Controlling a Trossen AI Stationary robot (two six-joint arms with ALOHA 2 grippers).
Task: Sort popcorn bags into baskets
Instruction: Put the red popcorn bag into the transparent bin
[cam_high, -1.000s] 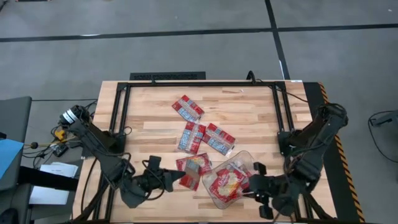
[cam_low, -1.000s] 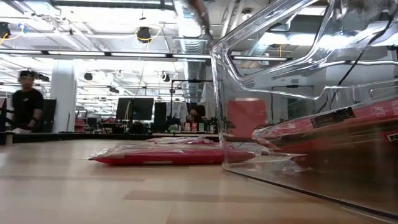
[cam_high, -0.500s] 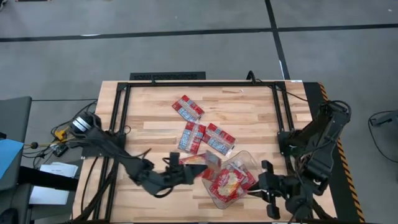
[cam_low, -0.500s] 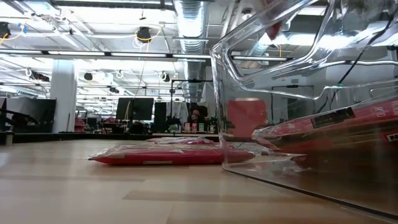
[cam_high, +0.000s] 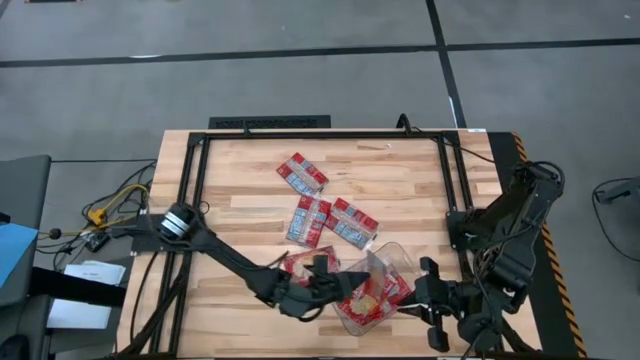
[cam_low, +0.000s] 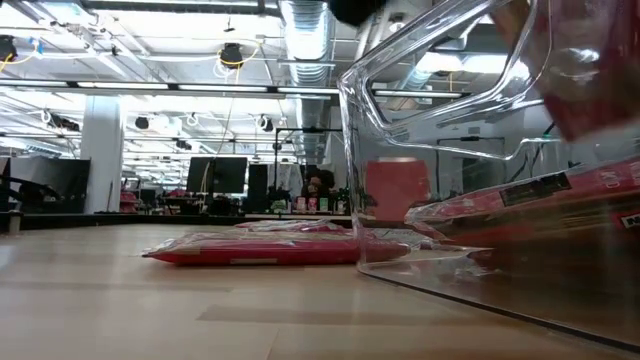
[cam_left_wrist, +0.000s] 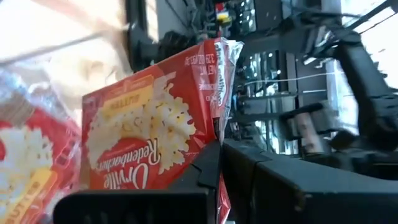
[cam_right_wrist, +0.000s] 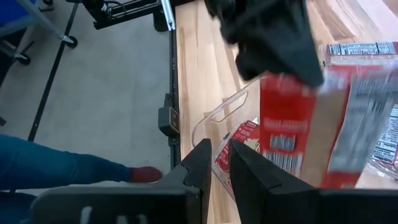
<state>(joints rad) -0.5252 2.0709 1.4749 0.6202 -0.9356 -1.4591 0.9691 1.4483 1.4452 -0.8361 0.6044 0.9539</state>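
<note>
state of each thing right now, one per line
left claw: shut on a bag, over the tub
held bag: upright, off the table
tub: flat on the table, bags inside
right claw: at the tub's edge
three bags: flat on the table

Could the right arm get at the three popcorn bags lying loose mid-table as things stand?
Probably not directly: the right gripper sits beside the clear tub, which lies between it and those loose bags, and the left gripper is holding a bag at the tub.
</note>
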